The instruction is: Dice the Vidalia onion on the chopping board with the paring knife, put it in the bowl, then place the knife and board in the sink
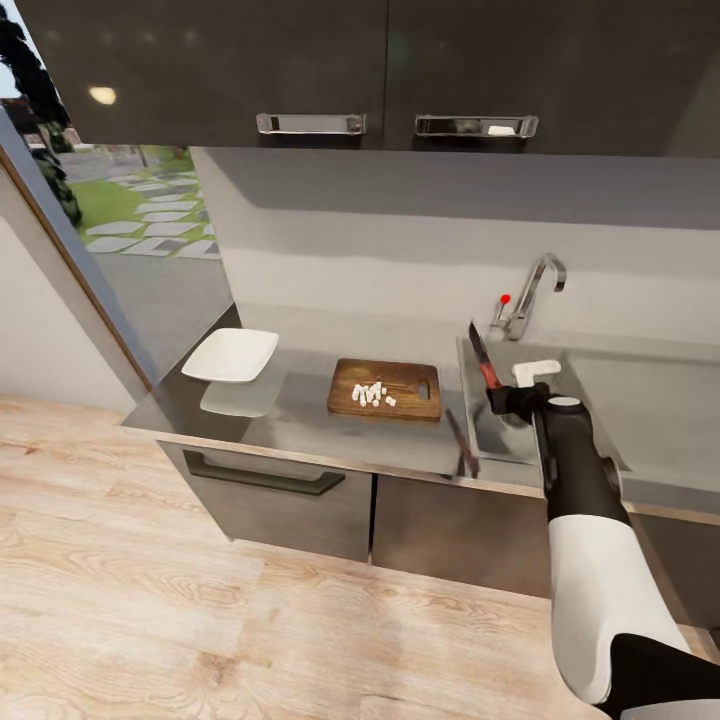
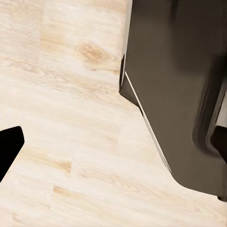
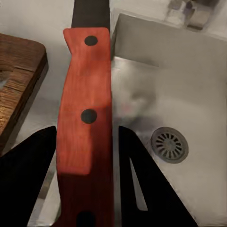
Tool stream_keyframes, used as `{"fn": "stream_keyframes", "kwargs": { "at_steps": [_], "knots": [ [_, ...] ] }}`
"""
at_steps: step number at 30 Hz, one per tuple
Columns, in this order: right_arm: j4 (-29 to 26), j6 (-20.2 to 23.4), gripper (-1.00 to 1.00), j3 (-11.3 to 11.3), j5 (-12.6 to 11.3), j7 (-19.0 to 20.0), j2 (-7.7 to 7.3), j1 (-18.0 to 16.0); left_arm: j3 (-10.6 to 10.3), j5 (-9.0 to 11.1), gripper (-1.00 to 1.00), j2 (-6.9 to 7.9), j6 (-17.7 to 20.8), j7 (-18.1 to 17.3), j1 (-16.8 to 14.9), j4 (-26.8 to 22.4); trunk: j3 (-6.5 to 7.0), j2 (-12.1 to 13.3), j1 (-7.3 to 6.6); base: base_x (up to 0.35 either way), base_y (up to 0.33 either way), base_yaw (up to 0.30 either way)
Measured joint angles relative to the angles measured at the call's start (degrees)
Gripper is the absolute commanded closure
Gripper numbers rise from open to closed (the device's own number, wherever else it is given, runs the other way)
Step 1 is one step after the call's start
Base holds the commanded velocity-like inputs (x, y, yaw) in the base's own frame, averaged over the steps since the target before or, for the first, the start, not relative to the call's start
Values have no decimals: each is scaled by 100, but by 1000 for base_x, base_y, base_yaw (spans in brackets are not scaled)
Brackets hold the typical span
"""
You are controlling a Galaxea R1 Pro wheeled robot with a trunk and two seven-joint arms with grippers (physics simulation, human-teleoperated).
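The brown chopping board [image 1: 385, 390] lies on the grey countertop [image 1: 300, 425] with several small white onion pieces [image 1: 370, 394] on it. To its left stands the white square bowl [image 1: 232, 354], with nothing in it. My right gripper [image 1: 497, 398] is shut on the paring knife [image 1: 484, 366] by its red handle [image 3: 85, 118], and the dark blade points away from me. The knife hangs over the left edge of the sink [image 1: 503, 440], whose drain [image 3: 169, 144] shows below it. My left gripper [image 2: 113, 142] hangs low over the floor, its black fingers [image 2: 9, 147] spread wide.
The chrome tap [image 1: 530, 290] with its red knob [image 1: 505, 298] stands behind the sink. Dark wall cabinets [image 1: 380, 60] hang overhead. A window [image 1: 120, 200] borders the counter's left end. In the left wrist view a dark curved body [image 2: 175, 94] stands on the wooden floor [image 2: 61, 94].
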Motion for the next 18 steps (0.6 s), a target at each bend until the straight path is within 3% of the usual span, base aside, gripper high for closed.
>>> {"fn": "stream_keyframes", "kwargs": {
  "at_steps": [2, 6, 13, 18],
  "knots": [
    [220, -21, 100, -133, 10, 9, -50, 1, 0, 0, -100, -3, -1, -1, 0, -3, 0, 0, 0, 0, 0, 0],
    [618, -494, 100, -727, -7, 9, -149, -1, 0, 0, -100, -5, -1, -2, 0, -14, 0, 0, 0, 0, 0, 0],
    [695, -654, 100, -835, 4, -55, -144, 2, 0, 0, -100, -9, -8, 0, 0, -17, 0, 0, 0, 0, 0, -2],
    [704, -615, 100, -831, 1, -63, -95, 1, 0, -1, -100, -5, -9, -2, -1, -27, 1, 0, 0, 0, 0, -221]
  ]
}}
